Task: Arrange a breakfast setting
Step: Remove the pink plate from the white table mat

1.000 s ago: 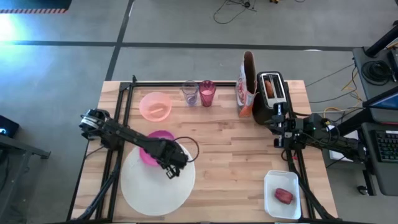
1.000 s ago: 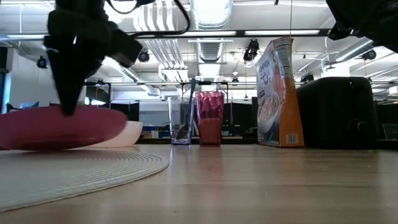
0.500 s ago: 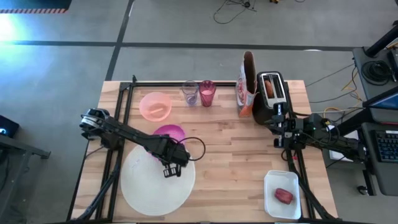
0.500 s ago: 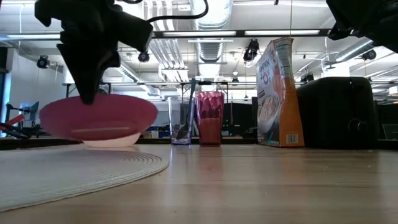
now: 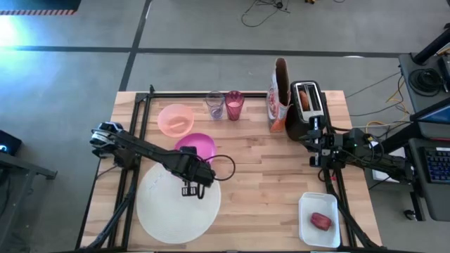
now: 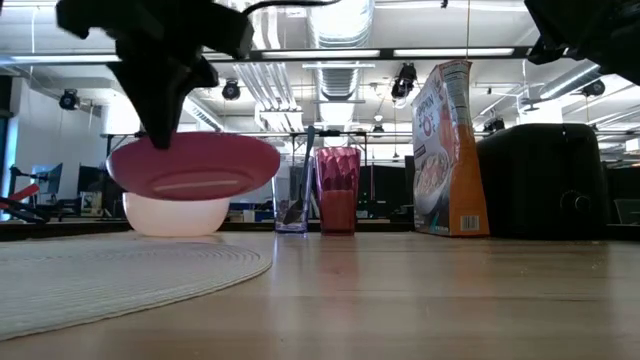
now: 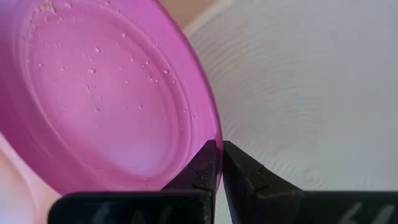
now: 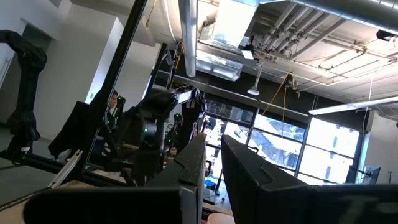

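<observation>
My left gripper (image 5: pixel 189 161) is shut on the smaller magenta plate (image 5: pixel 196 147), held in the air over the far edge of the large white round plate (image 5: pixel 178 205). The pale pink bowl (image 5: pixel 175 119) stands just behind it. The pink cup (image 5: pixel 234 105) stands beside a clear tumbler (image 5: pixel 214 105) at the far edge. A small red food (image 5: pixel 320 221) lies in a white tray. My right gripper (image 5: pixel 315 130) is shut and empty beside the black toaster (image 5: pixel 306 109). My left gripper pinches the magenta plate's rim (image 7: pixel 213 132) between its two fingers, at the plate's near edge. One finger lies on the upper face and one under it. The fingers come from above and the near side, slanting down (image 6: pixel 160 140). The plate is lifted clear, nearly level.
A cereal box (image 5: pixel 279 98) stands left of the toaster, which has something orange in its slot (image 5: pixel 304 96). The white tray (image 5: pixel 320 208) is at the near right corner. Bare wood lies between the white plate and the tray.
My left gripper has risen and gone toward the far edge and a little right with the magenta plate. The plate, low over the white plate before, now hangs clear, closer to the pink bowl.
</observation>
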